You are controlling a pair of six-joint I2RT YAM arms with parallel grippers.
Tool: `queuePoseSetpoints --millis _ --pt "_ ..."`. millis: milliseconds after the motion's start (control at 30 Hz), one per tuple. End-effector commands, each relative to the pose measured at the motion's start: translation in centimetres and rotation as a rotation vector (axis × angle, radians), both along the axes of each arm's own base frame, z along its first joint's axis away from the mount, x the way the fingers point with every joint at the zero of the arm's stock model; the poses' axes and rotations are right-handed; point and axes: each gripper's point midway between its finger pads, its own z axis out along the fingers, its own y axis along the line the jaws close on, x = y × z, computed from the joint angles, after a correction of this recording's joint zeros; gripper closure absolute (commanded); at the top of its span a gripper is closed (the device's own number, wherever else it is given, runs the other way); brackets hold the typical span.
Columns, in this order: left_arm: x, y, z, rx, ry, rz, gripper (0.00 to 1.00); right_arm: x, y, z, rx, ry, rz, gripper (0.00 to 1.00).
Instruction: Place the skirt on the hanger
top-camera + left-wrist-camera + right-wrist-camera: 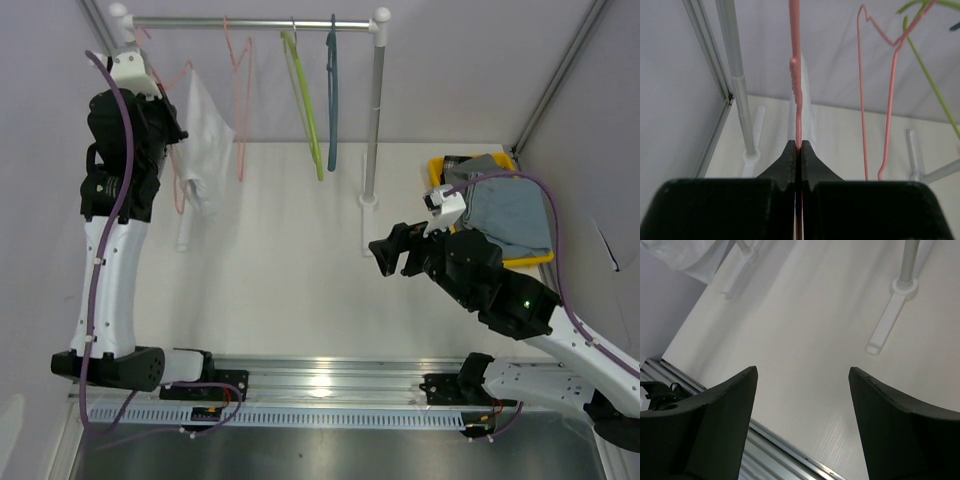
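- The left fingers [798, 146] are clamped together on the wire of a pink hanger [795, 60], high up by the rod [250, 22]. From above, the arm hides the grip itself.
- The white skirt [205, 130] hangs on that hanger, under the rod's left end. Its upper edge is behind the arm, so I cannot tell how it is fastened.
- From the left wrist, only a narrow strip of skirt shows behind the wire.
- The right fingers [382, 252] stand wide apart, holding nothing, well above the surface [815, 315] near the rack's post [375, 110].
- Further along the rod hang a second pink hanger [240, 100], a green hanger [308, 110] and a blue hanger [332, 90].
- A yellow bin [528, 260] of grey cloth [510, 215] sits far right, partly hidden by the right arm.
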Motion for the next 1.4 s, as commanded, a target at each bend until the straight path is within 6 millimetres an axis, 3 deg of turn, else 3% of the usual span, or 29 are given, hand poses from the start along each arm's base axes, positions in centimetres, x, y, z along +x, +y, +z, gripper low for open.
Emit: queuePoseSetpoints --millis 0,200,267,333,467,533,700,1067,1133,1167,1233,1333,1367 --pt "1.5 -0.4 6.1 0.026 -0.174 -0.067 1.0 0.3 -0.4 2.7 0.021 -0.056 0.015 0.21" --pt "5.6 -0.3 7.0 0.018 -0.209 -0.108 1.0 1.2 -0.1 2.9 0.013 -0.069 0.025 0.21" --pt "6.1 -0.5 8.8 0.017 -0.251 -0.137 1.0 1.5 -0.2 3.0 0.009 -0.069 0.029 0.21" --pt "7.6 -0.7 9.3 0.01 -0.254 -0.154 1.0 1.8 -0.4 3.3 0.005 -0.073 0.03 0.21" --pt "9.9 -1.2 8.9 0.001 -0.236 -0.178 1.0 2.3 -0.6 3.5 -0.001 -0.079 0.025 0.21" --pt "10.5 0.3 8.7 0.002 -0.227 -0.146 1.0 2.3 -0.7 3.3 -0.002 -0.074 0.027 0.21" --pt "12.4 1.2 5.8 -0.026 -0.157 -0.121 1.0 2.5 -0.9 2.8 -0.004 -0.061 0.024 0.22" --pt "13.2 2.5 0.4 -0.076 -0.028 -0.101 0.98 2.2 -1.4 1.6 -0.001 -0.024 0.005 0.22" --pt "12.6 2.5 0.6 -0.078 -0.028 -0.103 0.89 2.2 -1.5 1.2 -0.003 -0.013 0.0 0.22" --pt "12.3 2.6 0.9 -0.078 -0.036 -0.094 0.7 2.2 -1.5 1.1 0.0 -0.011 0.001 0.22" --pt "11.4 2.6 1.6 -0.085 -0.055 -0.089 0.46 2.2 -1.4 0.8 0.002 -0.003 -0.001 0.22" --pt "10.4 2.4 2.8 -0.09 -0.075 -0.094 0.34 2.3 -1.3 0.9 0.006 0.004 -0.002 0.21" --pt "9.7 2.3 4.1 -0.093 -0.101 -0.095 0.31 2.4 -1.2 0.9 0.005 0.007 -0.003 0.21"
